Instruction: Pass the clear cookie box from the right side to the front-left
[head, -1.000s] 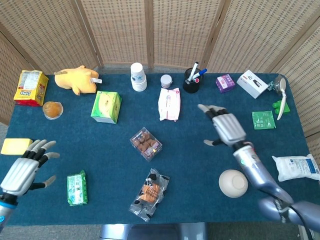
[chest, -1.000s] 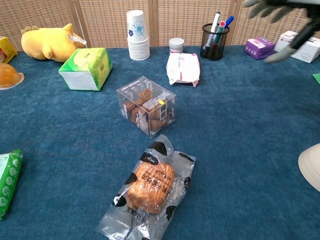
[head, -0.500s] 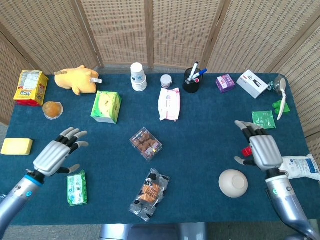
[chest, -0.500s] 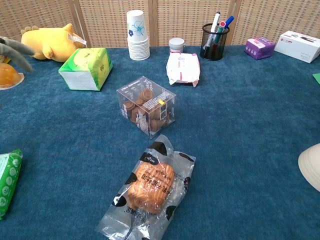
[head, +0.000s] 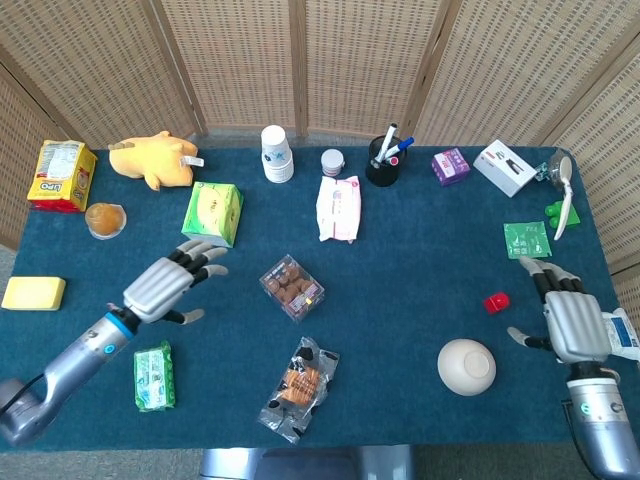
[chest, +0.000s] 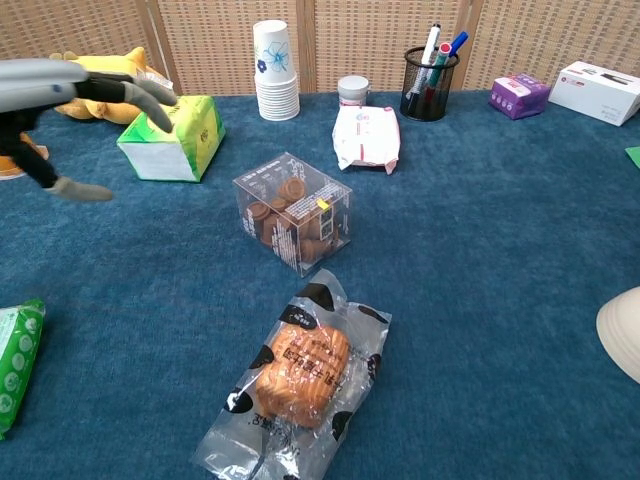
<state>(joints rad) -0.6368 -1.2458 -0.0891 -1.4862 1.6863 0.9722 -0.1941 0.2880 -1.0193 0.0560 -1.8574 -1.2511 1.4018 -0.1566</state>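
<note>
Since the earlier frame my left hand (head: 170, 287) had travelled from the left edge of the table (head: 420, 260) inward, and my right hand (head: 572, 322) had drawn back toward the right edge. I kept the left hand released, fingers spread and holding nothing, because it needed a wide opening to go around a box. It hovered some way to the left of the clear cookie box (head: 292, 287), not touching it. The box stood on the cloth near the middle of the table, a little toward the front edge, so it was already off the right side. The right hand was also released and empty, well apart from the box, beside a white packet (head: 600, 335) at the right edge, where it would not disturb the other arm.
</note>
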